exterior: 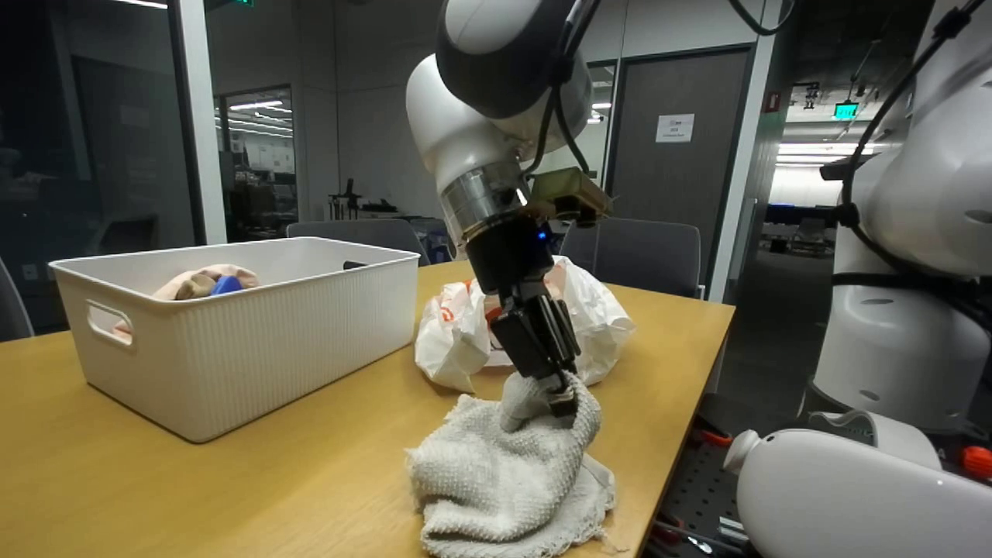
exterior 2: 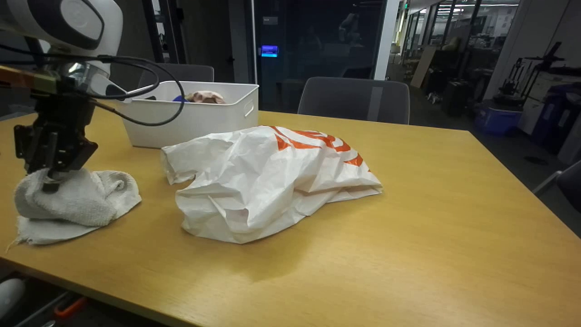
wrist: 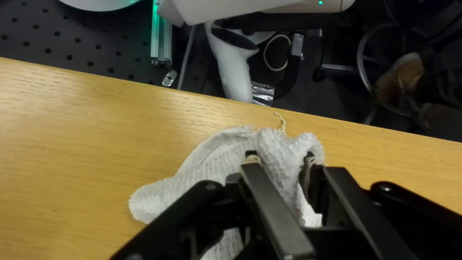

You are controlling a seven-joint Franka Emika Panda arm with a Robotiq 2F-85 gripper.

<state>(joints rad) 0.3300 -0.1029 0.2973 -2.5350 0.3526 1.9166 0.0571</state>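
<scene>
A pale grey-white towel lies crumpled on the wooden table, near its edge. It also shows in an exterior view and in the wrist view. My gripper points down and tilts into the towel's raised part; it also shows in an exterior view. In the wrist view the fingers are part way apart, with a bunched fold of towel filling the gap. The rest of the towel rests on the table. The towel's fold partly hides the fingertips.
A crumpled white plastic bag with orange print lies beside the towel. A white ribbed bin stands farther along the table, holding a beige cloth and a blue item. Chairs stand behind.
</scene>
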